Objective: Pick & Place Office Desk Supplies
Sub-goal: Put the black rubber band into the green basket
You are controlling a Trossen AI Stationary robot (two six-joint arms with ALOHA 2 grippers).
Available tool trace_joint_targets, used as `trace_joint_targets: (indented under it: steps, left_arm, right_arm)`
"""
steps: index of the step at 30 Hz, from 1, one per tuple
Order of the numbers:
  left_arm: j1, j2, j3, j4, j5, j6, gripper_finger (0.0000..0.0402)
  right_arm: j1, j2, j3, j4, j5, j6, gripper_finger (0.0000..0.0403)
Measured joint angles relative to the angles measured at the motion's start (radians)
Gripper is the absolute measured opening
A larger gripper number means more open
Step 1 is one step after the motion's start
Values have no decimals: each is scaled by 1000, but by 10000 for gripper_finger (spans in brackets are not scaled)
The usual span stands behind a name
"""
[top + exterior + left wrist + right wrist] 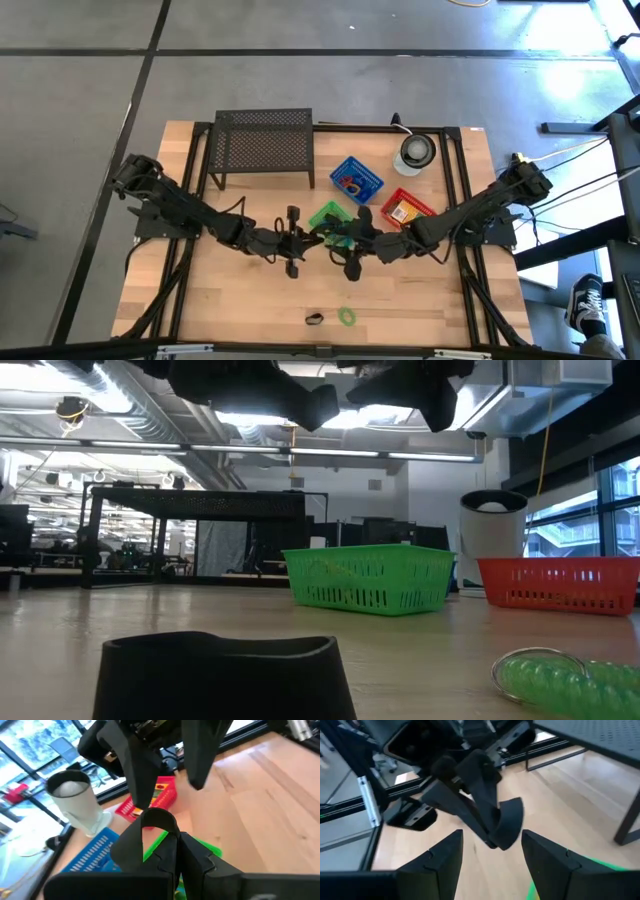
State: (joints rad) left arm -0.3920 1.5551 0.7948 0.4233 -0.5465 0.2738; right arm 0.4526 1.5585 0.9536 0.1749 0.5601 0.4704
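Handover of a black loop above the green basket

The black loop (pixel 507 825) is pinched in the closed left gripper (pixel 160 837); the right gripper (pixel 492 847), spread wide, must be closed around it over the green basket (pixel 327 216).

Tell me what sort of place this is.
Probably a robotics lab in an open-plan office: exposed ceiling ducts above rows of desks with monitors, and a wooden table fitted with a black metal frame.
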Motion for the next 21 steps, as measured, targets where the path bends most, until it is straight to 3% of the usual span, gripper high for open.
trace_joint_targets:
  steps: [21]
  left_arm:
    - [-4, 0, 0, 98, 46, 28, 8]
  right_arm:
    - [-60, 0, 0, 4, -76, 12, 202]
